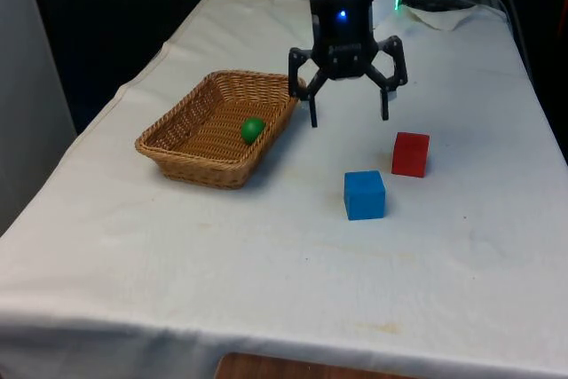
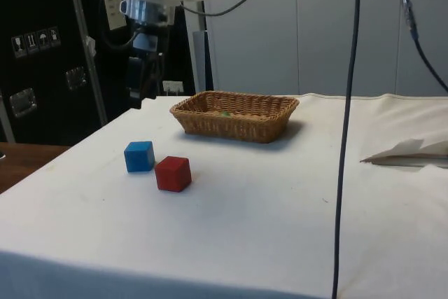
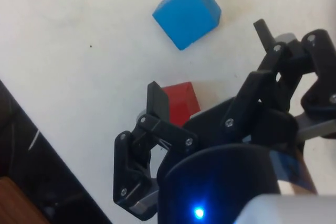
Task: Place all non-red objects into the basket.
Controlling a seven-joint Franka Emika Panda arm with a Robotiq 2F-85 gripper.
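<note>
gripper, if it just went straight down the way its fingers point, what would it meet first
Probably bare white cloth. The open gripper hangs between the basket and the red cube. In the wrist view the red cube sits near one finger, so depth is uncertain; a clip is possible. The blue cube lies clear.

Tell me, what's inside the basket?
A small green ball lies inside the wicker basket, near the wall on the blocks' side. The near wall hides some of the basket's floor, so that strip can't be checked.

The gripper [image 3: 210, 61] hangs spread wide and empty above the white table [image 3: 79, 40]. A blue cube [image 3: 186, 11] lies apart from a red cube [image 3: 181, 103], which sits partly behind one finger [image 3: 157, 100].
</note>
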